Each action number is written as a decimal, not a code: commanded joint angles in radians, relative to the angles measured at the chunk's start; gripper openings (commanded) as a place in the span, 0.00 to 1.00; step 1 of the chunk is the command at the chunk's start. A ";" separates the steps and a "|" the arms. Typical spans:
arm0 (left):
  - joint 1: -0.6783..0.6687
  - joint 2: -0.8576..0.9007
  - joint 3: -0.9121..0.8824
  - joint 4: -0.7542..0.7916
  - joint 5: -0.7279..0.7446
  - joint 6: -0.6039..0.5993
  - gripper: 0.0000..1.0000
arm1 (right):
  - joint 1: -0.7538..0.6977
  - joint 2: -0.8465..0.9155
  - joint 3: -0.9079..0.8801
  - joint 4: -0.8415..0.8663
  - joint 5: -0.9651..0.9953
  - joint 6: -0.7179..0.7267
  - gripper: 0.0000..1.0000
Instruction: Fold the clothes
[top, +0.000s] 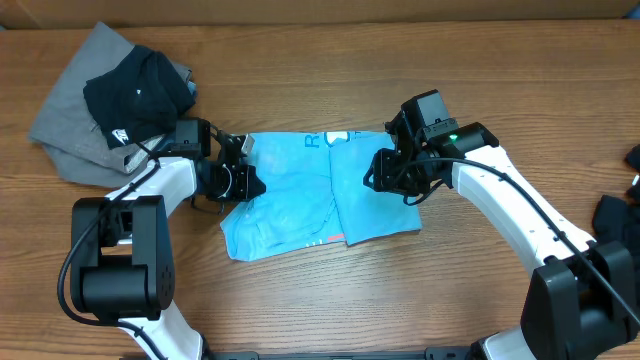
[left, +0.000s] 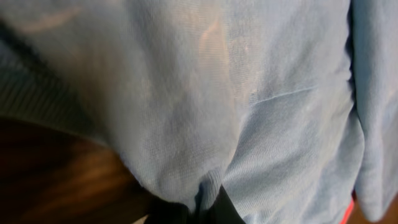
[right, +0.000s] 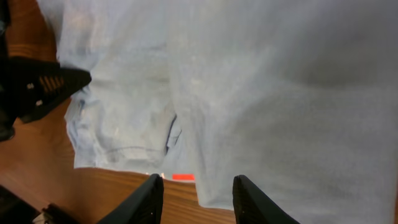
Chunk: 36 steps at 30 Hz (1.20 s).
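My left gripper (top: 241, 181) is clenched on the left edge of the light blue T-shirt (top: 295, 205), with cloth bunched between its tips. My right gripper (right: 198, 193) hangs with its fingers parted over the shirt's folded right flap, grasping nothing. The shirt lies mid-table. A black T-shirt (top: 135, 92) sits heaped on a grey T-shirt (top: 68, 135) beyond my left arm. Bare table (top: 400, 295) lies along the shirt's near edge.
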 joint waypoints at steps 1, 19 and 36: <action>0.020 0.077 -0.027 -0.118 -0.172 -0.006 0.04 | -0.018 -0.022 0.016 0.003 0.043 -0.006 0.40; 0.023 -0.120 0.624 -0.808 -0.439 -0.002 0.04 | -0.156 -0.022 0.016 -0.028 0.043 -0.006 0.40; -0.452 0.050 0.638 -0.766 -0.449 -0.222 0.08 | -0.156 -0.022 0.016 -0.026 0.043 -0.006 0.40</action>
